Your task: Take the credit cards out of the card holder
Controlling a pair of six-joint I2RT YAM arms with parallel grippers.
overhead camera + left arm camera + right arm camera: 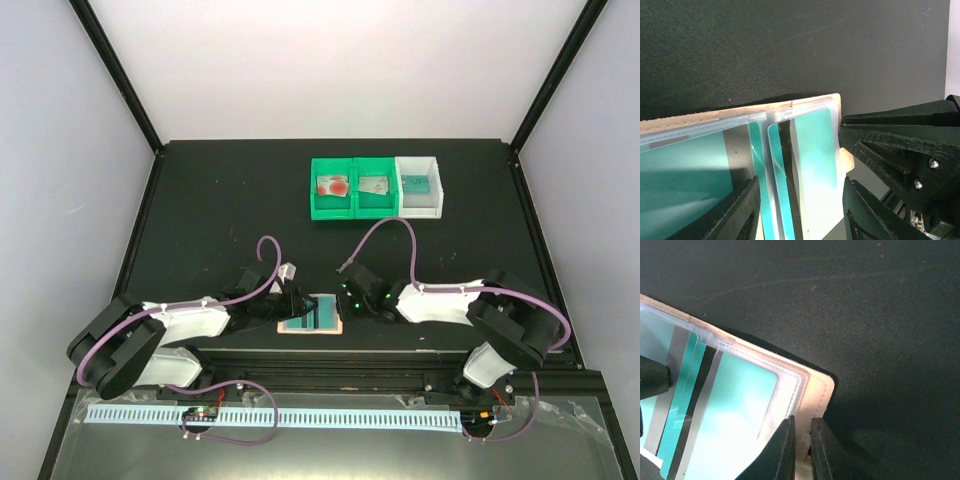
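The peach-orange card holder (310,315) lies open on the black table between my two grippers. Teal credit cards (812,145) sit in its clear pockets and also show in the right wrist view (740,405). My left gripper (800,215) is open, its fingers (740,210) straddling the right-hand pocket and its teal card; in the top view it (302,308) is over the holder's middle. My right gripper (802,450) is shut on the holder's peach right edge (815,390); in the top view it (345,303) sits at the holder's right side.
Three bins stand at the back: a green one (333,187) with a red-blotched card, a green one (374,186) with a silver-grey card, a white one (418,183) with a teal card. My right gripper's black body (900,145) sits close beside the left fingers.
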